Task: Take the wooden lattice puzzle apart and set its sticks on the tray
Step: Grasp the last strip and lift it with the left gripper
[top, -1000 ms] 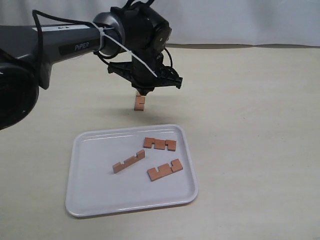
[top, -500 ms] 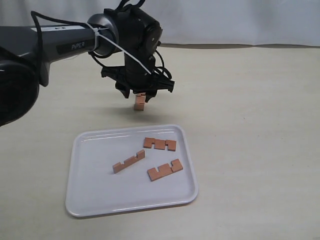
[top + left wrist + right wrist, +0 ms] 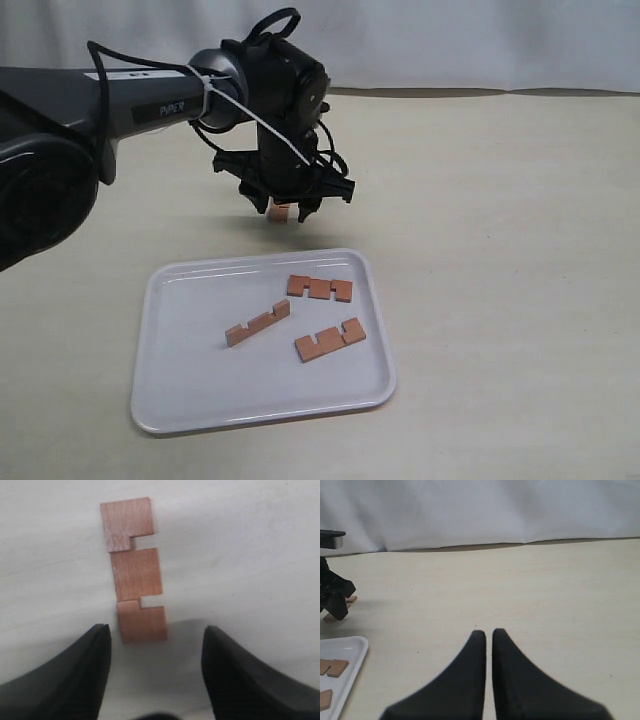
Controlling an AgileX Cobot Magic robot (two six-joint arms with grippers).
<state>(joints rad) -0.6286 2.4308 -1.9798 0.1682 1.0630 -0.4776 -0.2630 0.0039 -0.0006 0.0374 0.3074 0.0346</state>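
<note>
One reddish-brown notched stick (image 3: pixel 135 570) lies flat on the table beyond the tray's far edge, partly hidden behind my left gripper in the exterior view (image 3: pixel 281 212). My left gripper (image 3: pixel 155 635) (image 3: pixel 284 207) hovers low over it, open, its fingers astride the stick's near end without touching it. Three more sticks rest apart on the white tray (image 3: pixel 180 400): one at the far right (image 3: pixel 319 288), one in the middle (image 3: pixel 257 322), one at the right (image 3: pixel 330 339). No assembled lattice puzzle is in view. My right gripper (image 3: pixel 489 632) is shut and empty, away over bare table.
The beige table runs back to a white curtain (image 3: pixel 480 40). The left arm's dark body (image 3: pixel 90 100) spans the left of the scene above the table. In the right wrist view, the tray's corner (image 3: pixel 355 647) shows.
My left gripper has come down toward the table and opened its fingers, closing in over the lone stick. The stick and the three on the tray have not moved.
</note>
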